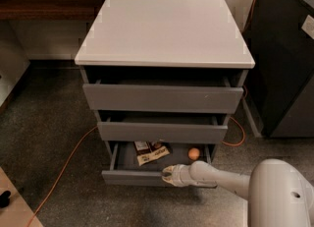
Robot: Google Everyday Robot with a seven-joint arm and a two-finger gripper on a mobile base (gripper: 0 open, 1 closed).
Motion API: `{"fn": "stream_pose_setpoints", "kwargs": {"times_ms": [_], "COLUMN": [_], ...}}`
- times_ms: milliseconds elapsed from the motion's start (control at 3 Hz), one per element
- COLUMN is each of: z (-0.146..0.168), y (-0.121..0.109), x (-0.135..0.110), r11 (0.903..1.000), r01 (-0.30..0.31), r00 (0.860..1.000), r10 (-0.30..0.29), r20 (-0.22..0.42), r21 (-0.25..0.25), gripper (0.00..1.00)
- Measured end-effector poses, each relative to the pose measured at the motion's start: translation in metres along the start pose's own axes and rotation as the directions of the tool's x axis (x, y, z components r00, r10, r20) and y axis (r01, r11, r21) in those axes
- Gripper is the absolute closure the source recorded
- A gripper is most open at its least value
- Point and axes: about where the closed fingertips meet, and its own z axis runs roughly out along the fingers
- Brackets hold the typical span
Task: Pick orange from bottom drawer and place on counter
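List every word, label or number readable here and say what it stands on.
Brown-and-white snack packet in the open dark grey bottom drawer: print too blurred to read.
Pale label on the black cabinet at right: too small to read.
White gripper at the drawer's front edge: no text.

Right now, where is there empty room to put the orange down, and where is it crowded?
The whole counter is bare, edge to edge. Inside the bottom drawer a small free strip lies between the snack packet and the orange. It is crowded at the drawer's front rim, where the claw sits.
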Motion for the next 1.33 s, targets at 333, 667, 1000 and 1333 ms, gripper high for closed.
{"fn": "stream_pose_setpoints", "kwargs": {"times_ms": [333, 667, 1000, 1333], "z": [-0.007, -0.019, -0.035, -0.049], "y": [0.011, 0.022, 0.031, 0.034], "x": [-0.003, -0.007, -0.013, -0.021], "r11": [1.0, 0.9999, 0.9995, 0.9988], "r01": [-0.008, -0.016, -0.024, -0.027], "r00": [1.0, 0.999, 0.999, 0.998], "r10": [0.008, 0.016, 0.023, 0.024], "r20": [0.015, 0.029, 0.043, 0.061], "r21": [-0.001, 0.003, 0.021, 0.04], "gripper": [1.0, 0.88, 0.64, 0.41]}}
